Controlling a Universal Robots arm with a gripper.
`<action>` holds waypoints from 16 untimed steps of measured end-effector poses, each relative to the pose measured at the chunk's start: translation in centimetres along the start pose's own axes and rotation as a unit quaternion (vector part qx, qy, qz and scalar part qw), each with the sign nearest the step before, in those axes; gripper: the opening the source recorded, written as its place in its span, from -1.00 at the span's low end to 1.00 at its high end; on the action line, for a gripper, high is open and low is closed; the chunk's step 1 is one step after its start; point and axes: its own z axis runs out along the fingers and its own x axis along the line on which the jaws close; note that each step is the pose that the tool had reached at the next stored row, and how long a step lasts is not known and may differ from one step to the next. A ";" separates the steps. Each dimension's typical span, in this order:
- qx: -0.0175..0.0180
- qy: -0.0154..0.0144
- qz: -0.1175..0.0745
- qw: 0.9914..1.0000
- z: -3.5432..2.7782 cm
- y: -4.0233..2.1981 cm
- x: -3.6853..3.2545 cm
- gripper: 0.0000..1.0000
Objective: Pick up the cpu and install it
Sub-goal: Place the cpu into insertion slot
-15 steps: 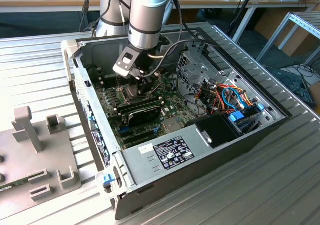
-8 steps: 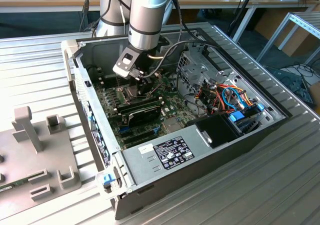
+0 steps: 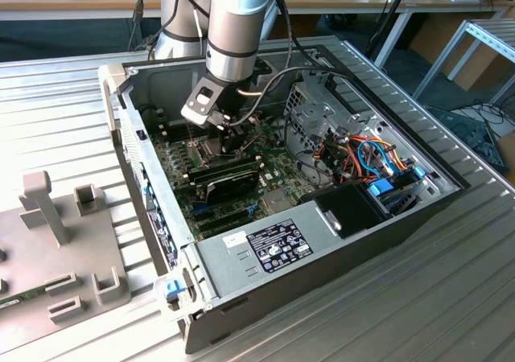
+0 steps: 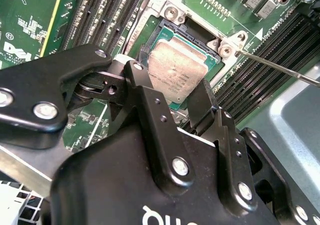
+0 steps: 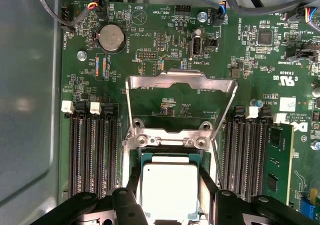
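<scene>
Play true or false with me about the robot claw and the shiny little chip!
1. The small flat square silver-grey cpu lies outside the dark metal computer case. False: it is inside that case, on the green motherboard.
2. The hinged silver metal socket frame stands open. True.
3. The black claw hangs far from the cpu. False: it is right at it.
4. A round silver coin battery sits on the motherboard. True.
</scene>
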 end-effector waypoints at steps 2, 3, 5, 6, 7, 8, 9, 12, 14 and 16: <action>0.000 0.000 0.000 1.000 0.10 0.00 0.01 0.09; 0.000 0.000 0.000 1.000 0.13 0.00 0.00 0.09; 0.000 0.000 0.000 1.000 0.18 0.00 -0.01 0.09; 0.000 0.000 0.000 1.000 0.18 0.00 0.00 0.09; 0.000 0.000 0.000 1.000 0.19 0.00 0.00 0.09; 0.000 0.000 0.000 1.000 0.20 0.00 0.00 0.09; 0.000 0.000 0.000 1.000 0.20 0.00 0.00 0.09; 0.000 0.000 0.000 1.000 0.20 0.00 0.00 0.09; 0.000 0.000 0.000 1.000 0.20 0.00 0.00 0.09; 0.000 0.000 0.002 1.000 0.20 0.00 0.01 0.09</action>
